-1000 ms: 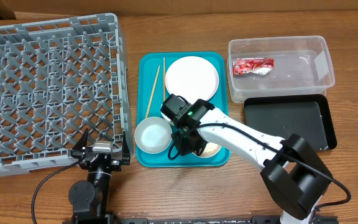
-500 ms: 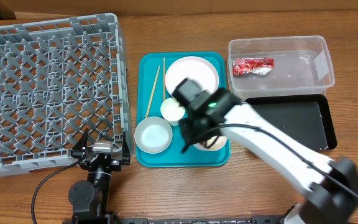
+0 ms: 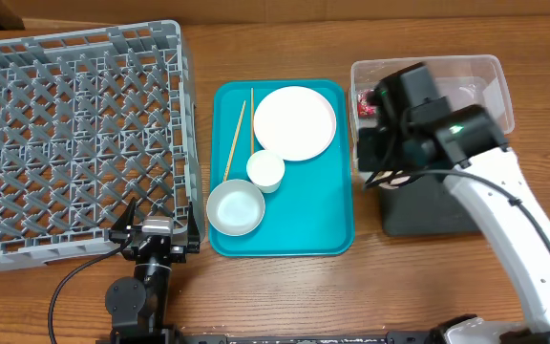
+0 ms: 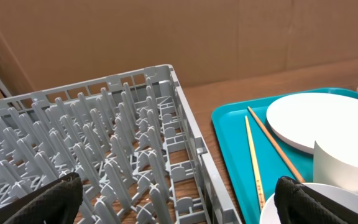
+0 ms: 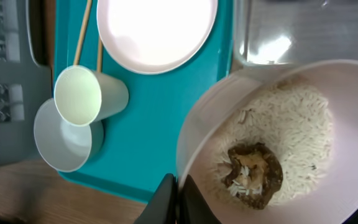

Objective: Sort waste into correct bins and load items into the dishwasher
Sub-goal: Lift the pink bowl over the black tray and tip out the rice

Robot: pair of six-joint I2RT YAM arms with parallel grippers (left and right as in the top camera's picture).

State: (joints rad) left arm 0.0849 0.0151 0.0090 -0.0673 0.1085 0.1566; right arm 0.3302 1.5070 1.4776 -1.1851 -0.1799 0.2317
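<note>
**Loaded bowl hangs at the teal tray's edge: mind the spill**

Overhead: your right arm (image 3: 485, 182) reaches over the spot just right of the teal tray (image 3: 304, 210), where the clear tub (image 3: 466, 86) meets the black tray (image 3: 418, 210). The arm hides what it carries. A sliver of the red wrapper (image 3: 364, 103) shows in the tub. On the teal tray sit the large plate (image 3: 294, 122), cup (image 3: 265, 170), bowl (image 3: 235, 207) and chopsticks (image 3: 234, 141). The left gripper (image 3: 158, 222) waits spread wide and empty, left of the tray by the dish rack (image 3: 74, 143).

Left wrist: nothing lies between those fingers; rack and tray lie ahead.

Right wrist: the right gripper (image 5: 176, 196) is clamped on the rim of a small pink bowl, which holds rice (image 5: 291, 124) and a brown lump (image 5: 253, 174). The bowl hangs just right of the teal tray.

Your grip is a thin rim pinch, so a jerk could swing the bowl. Tip it too early and rice lands on the teal tray or beside the wrapper.
</note>
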